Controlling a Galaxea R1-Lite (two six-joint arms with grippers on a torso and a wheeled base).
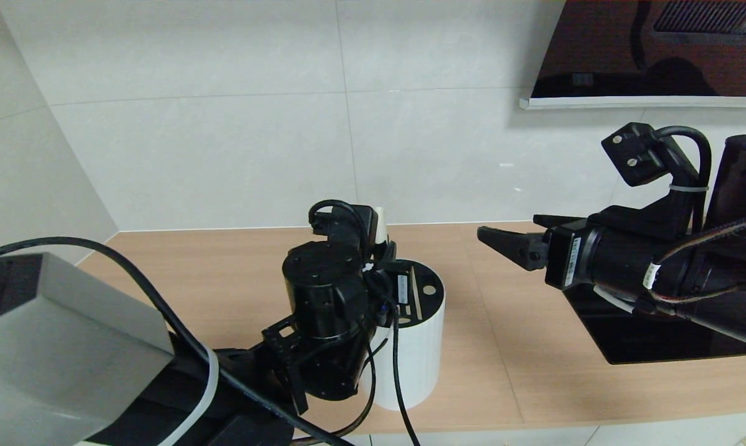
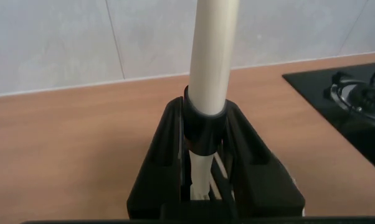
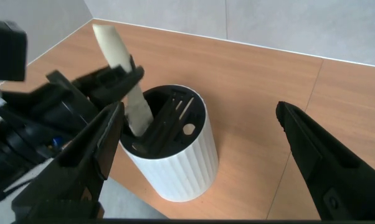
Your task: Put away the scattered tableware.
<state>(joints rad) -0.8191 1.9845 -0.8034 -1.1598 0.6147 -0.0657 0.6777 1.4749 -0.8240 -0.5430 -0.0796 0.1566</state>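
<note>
Holding a cream-handled utensil [image 2: 211, 56], my left gripper [image 2: 205, 121] clamped on it.
Its end sits in the white holder [image 1: 417, 353], lower centre; my right gripper [image 1: 508, 226], mid-right, gapes open.

A white ribbed holder [image 3: 175, 163] with a black slotted top stands on a wooden counter [image 3: 256, 68], below a pale tiled wall [image 3: 268, 18]. The left gripper [image 3: 122, 71] is clamped around a cream-handled utensil [image 3: 116, 46], which leans with its lower end down in the holder's top. The right gripper [image 3: 199, 109] sits off to the right with its two black fingers spread wide, the holder showing between them in its wrist view.
</note>
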